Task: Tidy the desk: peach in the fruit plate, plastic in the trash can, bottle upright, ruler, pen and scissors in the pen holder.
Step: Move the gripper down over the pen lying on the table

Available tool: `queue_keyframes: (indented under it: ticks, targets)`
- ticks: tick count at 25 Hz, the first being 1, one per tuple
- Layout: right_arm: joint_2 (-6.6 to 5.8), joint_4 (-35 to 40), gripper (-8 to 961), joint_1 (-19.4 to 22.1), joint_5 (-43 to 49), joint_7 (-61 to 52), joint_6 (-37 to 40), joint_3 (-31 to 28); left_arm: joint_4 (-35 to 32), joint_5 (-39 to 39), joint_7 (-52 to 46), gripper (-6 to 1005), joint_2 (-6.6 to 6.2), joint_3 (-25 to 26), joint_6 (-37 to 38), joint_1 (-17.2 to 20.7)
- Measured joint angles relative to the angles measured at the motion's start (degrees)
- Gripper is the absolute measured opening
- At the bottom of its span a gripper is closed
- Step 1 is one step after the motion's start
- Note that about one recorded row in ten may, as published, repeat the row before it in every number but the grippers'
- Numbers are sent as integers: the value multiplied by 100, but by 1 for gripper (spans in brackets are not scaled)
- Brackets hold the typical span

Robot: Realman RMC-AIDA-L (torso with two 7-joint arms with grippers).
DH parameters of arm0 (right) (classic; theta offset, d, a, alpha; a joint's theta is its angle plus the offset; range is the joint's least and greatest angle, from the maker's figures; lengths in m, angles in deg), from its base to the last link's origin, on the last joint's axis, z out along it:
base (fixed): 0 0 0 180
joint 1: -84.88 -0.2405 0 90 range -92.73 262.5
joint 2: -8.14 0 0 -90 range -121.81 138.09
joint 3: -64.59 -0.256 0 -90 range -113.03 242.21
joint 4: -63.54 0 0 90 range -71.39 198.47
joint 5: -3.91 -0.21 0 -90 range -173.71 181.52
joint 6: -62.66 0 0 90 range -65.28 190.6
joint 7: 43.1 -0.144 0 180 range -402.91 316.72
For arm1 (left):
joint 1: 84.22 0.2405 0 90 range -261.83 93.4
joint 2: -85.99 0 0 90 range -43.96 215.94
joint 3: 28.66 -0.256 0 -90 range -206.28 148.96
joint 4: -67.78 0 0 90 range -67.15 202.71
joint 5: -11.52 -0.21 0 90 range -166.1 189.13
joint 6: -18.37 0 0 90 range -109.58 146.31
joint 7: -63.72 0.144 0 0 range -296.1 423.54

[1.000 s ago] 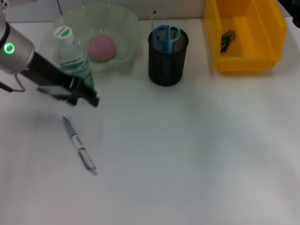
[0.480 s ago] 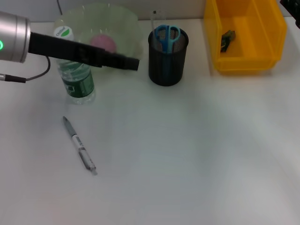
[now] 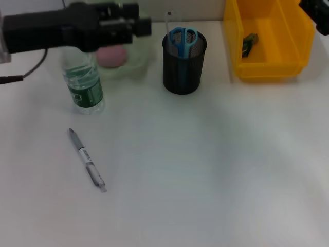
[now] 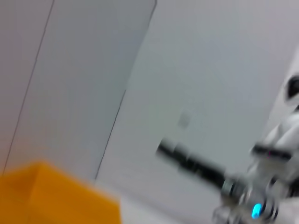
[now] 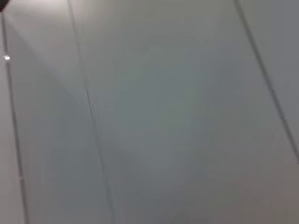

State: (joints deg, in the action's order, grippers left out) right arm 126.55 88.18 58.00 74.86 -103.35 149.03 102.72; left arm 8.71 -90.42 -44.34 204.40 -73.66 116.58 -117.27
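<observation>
Up over the far left of the desk, my left gripper [image 3: 139, 27] hangs above the fruit plate [image 3: 134, 64], holding nothing I can see; whether its fingers are parted I cannot tell. Beneath my arm the peach [image 3: 112, 55] lies in that plate. Just beside it the bottle [image 3: 83, 85] stands upright. Nearer me the pen [image 3: 87, 160] lies flat on the desk [image 3: 216, 164]. Scissors [image 3: 182, 41] sit in the pen holder [image 3: 183, 69]. My right gripper [image 3: 314, 9] shows only at the far right corner, by the yellow bin [image 3: 270, 38].

Bright, even overhead light washes the white worktop [image 3: 205, 170]; shadows are soft and faint. The left arm [image 3: 67, 25] is motion-blurred. Both wrist views are smeared, unfocused.
</observation>
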Motion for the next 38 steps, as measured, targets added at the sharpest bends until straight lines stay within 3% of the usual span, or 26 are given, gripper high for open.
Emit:
queue_keyframes:
  ticks: [1,6,10,11,12,13,14,16,20,22,25,27,29,31,34,35,38]
  targets:
    - [4,219,508,15,222,-217,117,2,165,777,584,636,-5,-24,59,240]
    - [6,838,508,45,870,-870,352,2,615,1471,1503,636,-41,11,354,549]
    - [12,1323,507,37,1451,-1350,581,2,709,1425,1621,635,-46,-13,455,595]
    - [25,1871,507,-13,1975,-1950,742,42,739,1197,1580,635,-55,-69,522,642]
    - [25,1871,507,-13,1975,-1950,742,42,739,1197,1580,635,-55,-69,522,642]
    - [33,2608,507,-77,2522,-2737,867,205,740,1136,1548,636,-61,-69,530,654]
    - [33,2608,508,-77,2522,-2737,867,205,740,1136,1548,636,-61,-69,530,654]
    - [52,3369,508,-82,2886,-3340,955,516,743,1052,1442,637,-104,-41,521,713]
    - [71,3411,508,-49,2867,-3326,930,581,743,1024,1439,639,-107,-41,499,726]
    - [71,3261,508,-45,2849,-3189,910,572,731,466,1108,640,-102,-65,299,681]
    - [72,3156,507,-60,2892,-3065,905,603,750,305,971,646,-95,-62,179,635]
    - [61,2994,507,-139,2900,-2935,829,728,1084,-79,783,650,-113,-64,-676,561]
    - [30,2806,507,-185,2874,-2608,660,801,1074,-380,537,654,-96,-69,-1026,478]
    - [75,2875,507,-67,2867,-2138,338,774,870,-914,-296,658,-78,-206,-1271,282]
    - [73,2849,508,-73,2874,-2047,27,801,838,-1056,-567,679,-111,-245,-1251,213]
    - [58,2786,508,-109,2874,-2042,-180,812,797,-1430,-1215,695,-247,-261,-1183,22]
    - [63,2767,508,-103,2862,-2029,-671,776,315,-1927,-2544,746,-282,-362,-844,-122]
